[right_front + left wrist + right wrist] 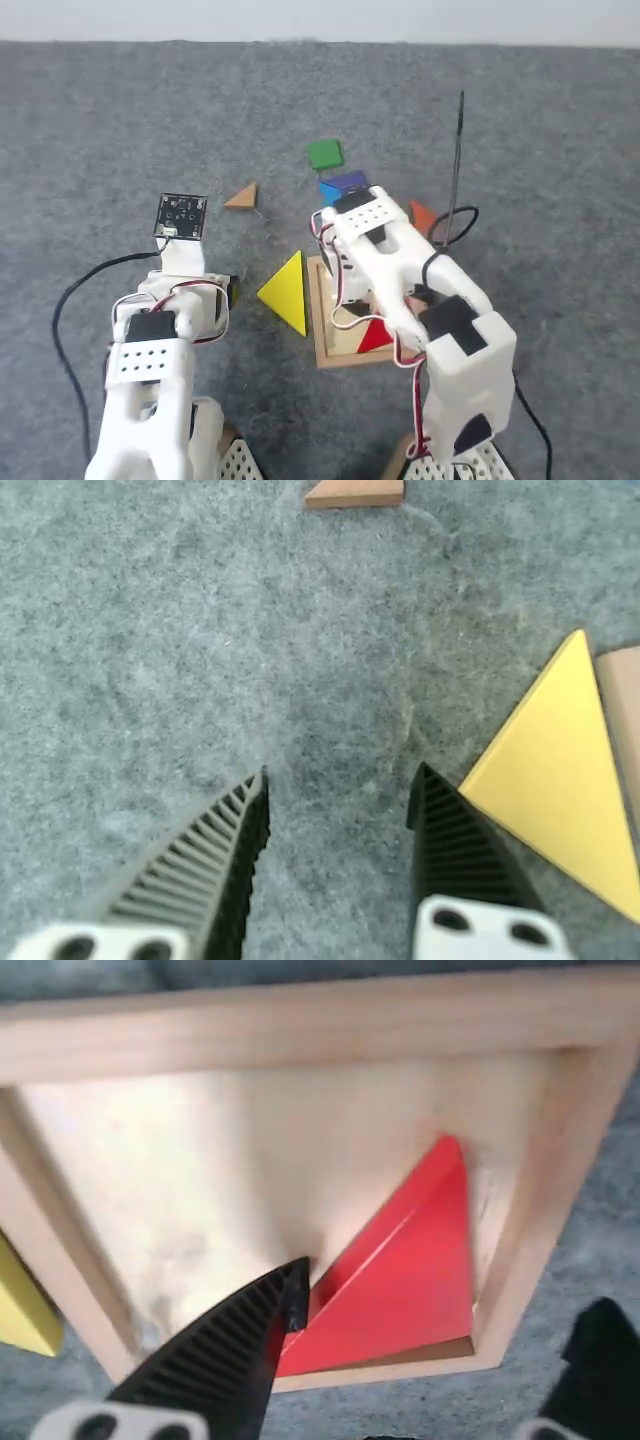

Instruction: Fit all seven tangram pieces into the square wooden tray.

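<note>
Ribbed black fingers point(235, 850) of the left gripper point(341, 772) are seen closest, spread apart with nothing between them, low over the grey table point(150, 630). Just beside one finger the yellow triangle point(560, 770) is lying flat, along the left outer wall of the tray point(322, 330); whether it touches this wall cannot be said surely.

The right gripper point(450, 1290) is held over the tray, also spread and gripping nothing. One finger rests at the edge of the red triangle point(400, 1280), the other is outside the tray wall. This red triangle is laid in a near corner of the tray.

Toward the far edge of the table the other pieces are scattered: a tan triangle point(241, 196), a green square point(325, 154), a purple piece point(351, 180) close together with a blue piece point(329, 191), and an orange triangle point(422, 215).

The pieces are judged to be light, stiff and thin, probably with smooth painted faces that could slip. The yellow triangle is best taken by two opposite edges near a narrower corner, where the fingers can span it, and pressed slightly into the soft cover.
</note>
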`<act>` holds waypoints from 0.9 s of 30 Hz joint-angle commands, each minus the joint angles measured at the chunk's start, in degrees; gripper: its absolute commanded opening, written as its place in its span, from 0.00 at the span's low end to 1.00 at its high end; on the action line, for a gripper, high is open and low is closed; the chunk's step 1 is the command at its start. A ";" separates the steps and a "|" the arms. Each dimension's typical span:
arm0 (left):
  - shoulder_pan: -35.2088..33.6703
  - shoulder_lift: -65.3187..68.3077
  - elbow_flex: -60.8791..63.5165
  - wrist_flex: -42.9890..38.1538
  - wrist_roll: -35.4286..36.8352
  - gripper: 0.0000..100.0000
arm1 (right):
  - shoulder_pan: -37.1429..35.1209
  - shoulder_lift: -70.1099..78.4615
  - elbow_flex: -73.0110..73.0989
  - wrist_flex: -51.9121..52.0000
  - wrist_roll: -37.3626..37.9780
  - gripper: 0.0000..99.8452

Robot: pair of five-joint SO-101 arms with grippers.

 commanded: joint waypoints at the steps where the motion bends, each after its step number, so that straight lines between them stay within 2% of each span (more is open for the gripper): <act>1: -0.35 -1.32 -0.66 -0.79 -0.44 0.22 | -2.86 0.57 -2.46 -0.22 -0.70 0.31; 7: -0.35 -1.32 -0.66 -0.70 -0.53 0.22 | -2.77 0.57 -2.64 -0.31 -0.62 0.16; 12: -0.35 -1.32 -0.75 -0.26 -0.53 0.22 | -2.42 0.57 -2.46 -2.51 -0.70 0.08; 19: -0.35 -1.41 -0.75 0.00 -0.53 0.22 | -2.51 0.57 -4.22 -5.23 0.00 0.05; 27: -0.35 -1.41 -0.75 0.00 -1.49 0.22 | -2.42 0.48 -8.00 -7.78 10.20 0.05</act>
